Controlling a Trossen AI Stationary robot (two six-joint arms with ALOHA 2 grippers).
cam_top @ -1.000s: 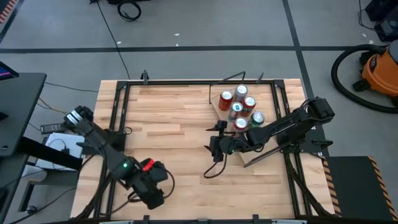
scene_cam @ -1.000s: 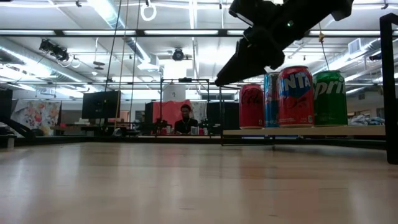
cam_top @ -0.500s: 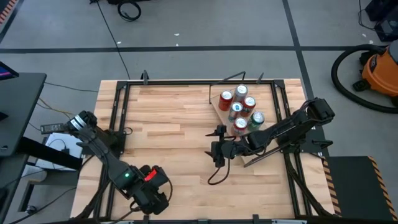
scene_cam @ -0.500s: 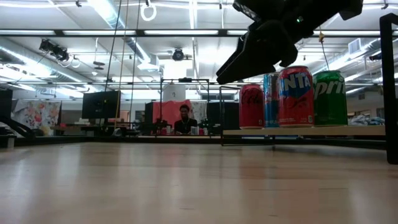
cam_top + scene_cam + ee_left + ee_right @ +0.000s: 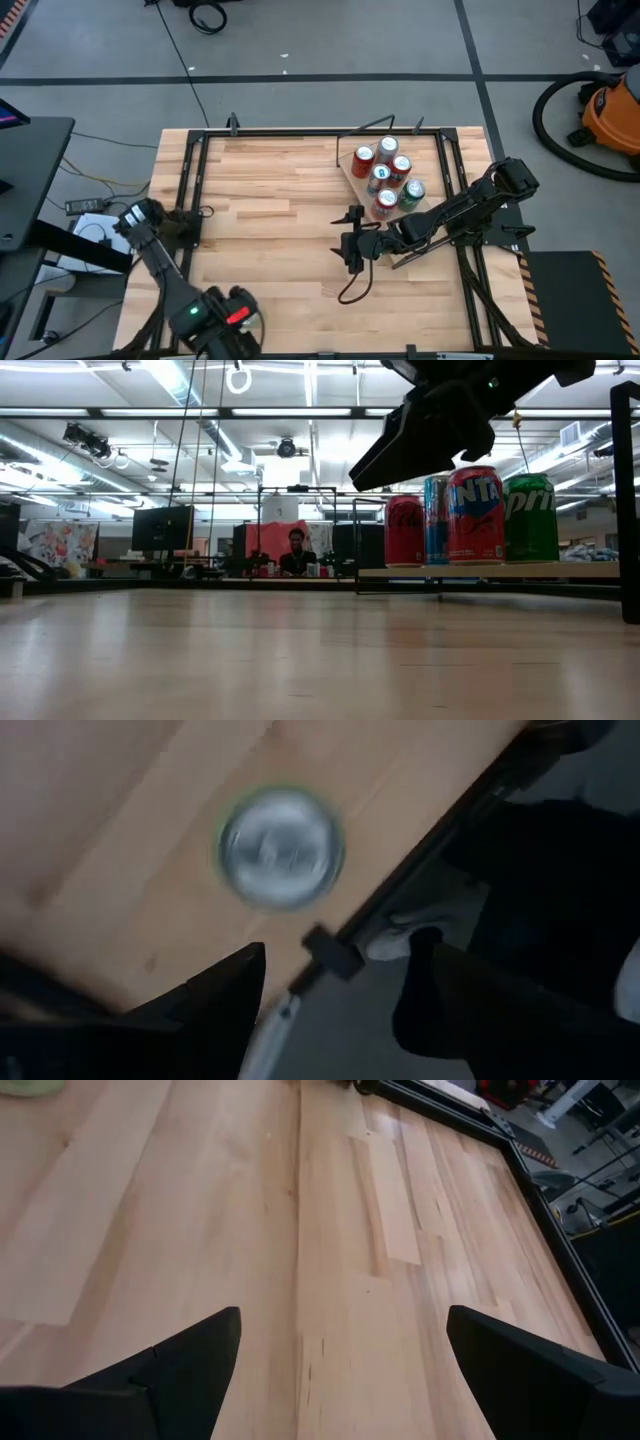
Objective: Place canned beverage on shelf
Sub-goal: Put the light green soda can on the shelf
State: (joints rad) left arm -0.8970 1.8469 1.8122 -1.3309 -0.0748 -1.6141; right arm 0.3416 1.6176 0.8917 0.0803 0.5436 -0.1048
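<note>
Six cans [image 5: 387, 172] stand clustered on the shelf [image 5: 425, 240] at right-centre of the high view, right pincer [image 5: 351, 249] open and empty over the bench [image 5: 270, 190] just left of the shelf, left pincer [image 5: 232, 338] open above a can [image 5: 281, 847] at lower left.

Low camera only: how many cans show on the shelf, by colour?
Red cans: 2
Blue can: 1
Green can: 1
Total: 4 in the low view. The high view shows more cans behind these on the shelf.
</note>
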